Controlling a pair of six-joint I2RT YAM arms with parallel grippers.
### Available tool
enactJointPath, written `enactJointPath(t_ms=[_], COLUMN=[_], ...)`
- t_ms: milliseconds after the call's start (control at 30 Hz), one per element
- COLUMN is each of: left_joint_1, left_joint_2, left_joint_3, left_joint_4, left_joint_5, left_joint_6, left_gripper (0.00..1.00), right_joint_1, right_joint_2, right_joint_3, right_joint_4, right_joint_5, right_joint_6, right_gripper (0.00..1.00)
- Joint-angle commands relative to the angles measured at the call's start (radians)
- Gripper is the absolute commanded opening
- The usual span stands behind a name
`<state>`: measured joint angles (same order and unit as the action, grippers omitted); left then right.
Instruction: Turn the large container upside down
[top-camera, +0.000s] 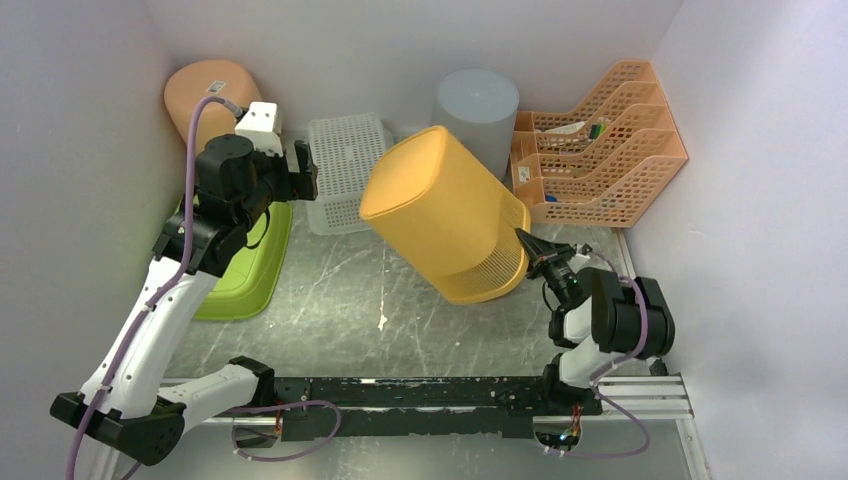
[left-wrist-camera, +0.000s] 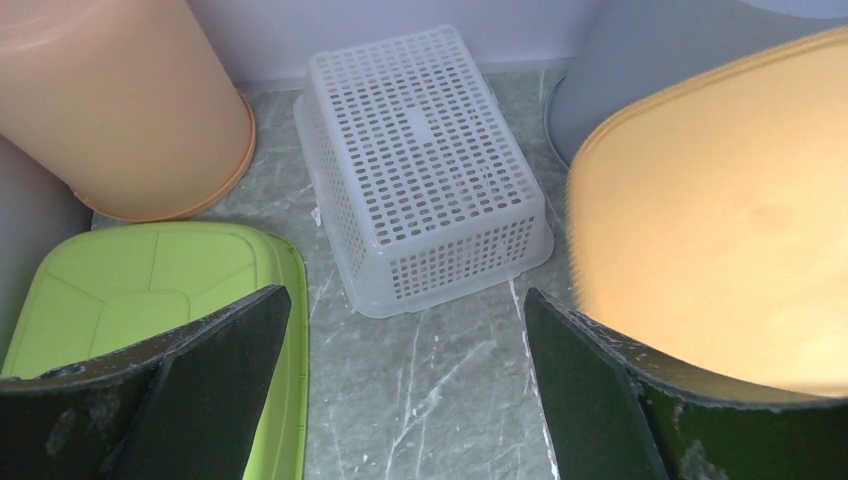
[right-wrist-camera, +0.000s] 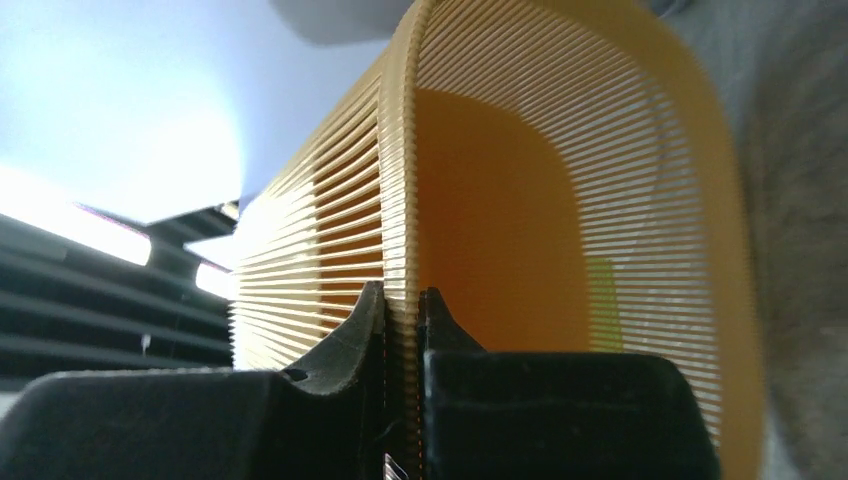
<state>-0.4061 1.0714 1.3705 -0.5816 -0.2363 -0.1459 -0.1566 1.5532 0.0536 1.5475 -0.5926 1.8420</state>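
Fingers of the right gripper (right-wrist-camera: 402, 300) press together on the ribbed rim of the large yellow-orange plastic container (top-camera: 440, 205), one inside the mouth and one outside. That container hangs tilted over the middle of the grey marbled table (top-camera: 400, 320), solid base raised toward the back left, slotted mouth low at the front right; whether its lower edge touches the table I cannot tell. Just left of its base hovers the left gripper (top-camera: 305, 170), fingers spread wide, holding nothing. Five other things surround the container, one of each: a white perforated plastic basket (top-camera: 345, 170) upturned just behind and left, a pale grey round bin (top-camera: 478, 105) close behind, an orange lattice file rack (top-camera: 600, 150) behind and right, a peach round bin (top-camera: 210, 90) far back left, a lime-green tub (top-camera: 245, 270) upturned to the left. Plain walls close in behind and on both sides of the container; bare tabletop lies open in front of it and between it and the green tub
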Motion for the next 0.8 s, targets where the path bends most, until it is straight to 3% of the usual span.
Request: enactJointPath(t_ms=[0,200,433,767], left_joint_1=[-0.010,-0.010,-0.011,-0.011], left_joint_2=[-0.010,0.002,0.018,0.011], left_joint_3=[-0.022,-0.046,-0.060,-0.097], left_joint_4=[0.004,0.029,0.049,0.053], left_joint_5=[-0.011,-0.003,0.012,-0.001], left_joint_6=[0.012,0.010,0.003,0.007], left_gripper=[1.00,1.00,0.99,1.00], right_joint_1=[-0.094,-0.204,-0.223,-0.252], right_joint_2=[0.210,0.305,0.305,0.433], right_joint_3=[-0.135,-0.109,-0.095,-0.043], right_joint_4=[0.273,0.273,0.270,0.269], right_joint_5=[-0.163,-0.264,-0.282,-0.259], right_joint_6=[-0.197,-0.253,-0.279,-0.313], right_gripper=[0.08,0.22,0.37,0.40])
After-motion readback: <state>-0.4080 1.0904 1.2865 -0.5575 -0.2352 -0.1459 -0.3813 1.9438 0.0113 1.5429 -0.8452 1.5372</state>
